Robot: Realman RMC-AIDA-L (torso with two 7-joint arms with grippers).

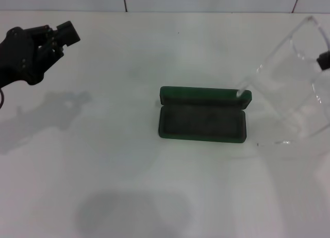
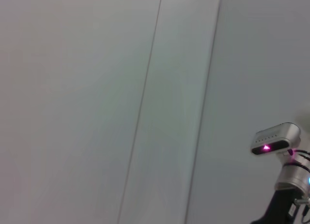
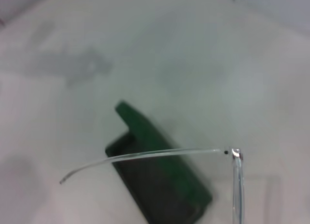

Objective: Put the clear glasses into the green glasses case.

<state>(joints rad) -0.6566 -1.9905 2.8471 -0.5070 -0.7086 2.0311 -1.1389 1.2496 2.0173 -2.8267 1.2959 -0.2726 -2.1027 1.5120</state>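
Note:
The green glasses case point(image 1: 201, 122) lies open in the middle of the white table, its lid point(image 1: 203, 96) standing up at the far side and its dark lining bare. The clear glasses point(image 1: 291, 83) hang in the air to the right of the case, unfolded, with one temple tip point(image 1: 240, 92) hovering near the lid's right end. My right gripper point(image 1: 325, 60) shows only as a black piece at the right edge, holding the frame. The right wrist view looks down one thin temple arm point(image 3: 160, 153) across the case point(image 3: 160, 185). My left gripper point(image 1: 59, 34) is raised at the far left.
The white table point(image 1: 154, 197) carries only shadows around the case. A tiled wall runs along the far edge. The left wrist view faces a wall, with my right wrist camera point(image 2: 276, 139) in one corner.

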